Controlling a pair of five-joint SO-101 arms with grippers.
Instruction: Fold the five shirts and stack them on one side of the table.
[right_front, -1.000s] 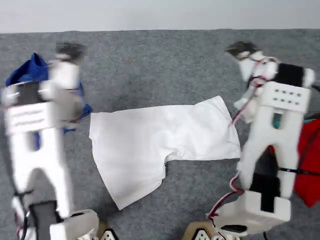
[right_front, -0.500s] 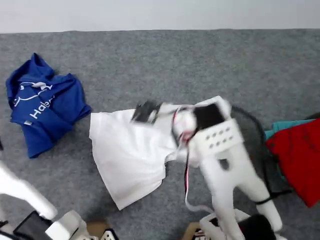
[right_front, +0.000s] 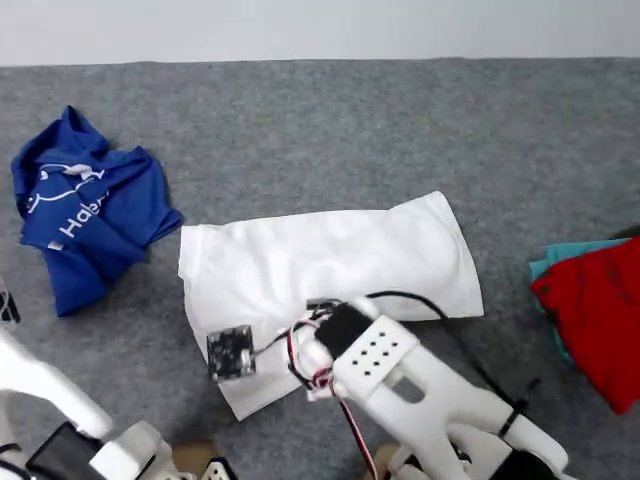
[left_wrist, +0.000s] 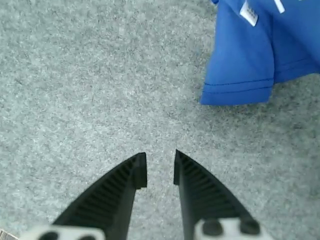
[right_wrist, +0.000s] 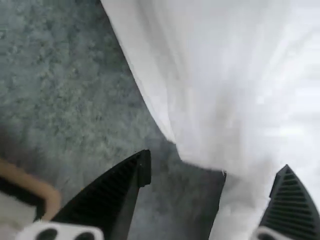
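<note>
Now, I log right claw (right_wrist: 215, 175) spread wide over white shirt (right_front: 330, 265) hem toward near tabletop (right_front: 400, 130) edge, left claw (left_wrist: 160, 170) narrowly parted above grey tabletop, near blue shirt (left_wrist: 260, 50).

Grey felt tabletop (right_front: 330, 130) (pale wall (right_front: 320, 28), seemingly).

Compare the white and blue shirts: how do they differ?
The white shirt lies spread nearly flat, centred; the blue shirt sits crumpled to one side. The white shirt is plain, the blue shirt printed. The right gripper hovers at the white shirt's edge, not the blue shirt's. Both lie on the table.
</note>
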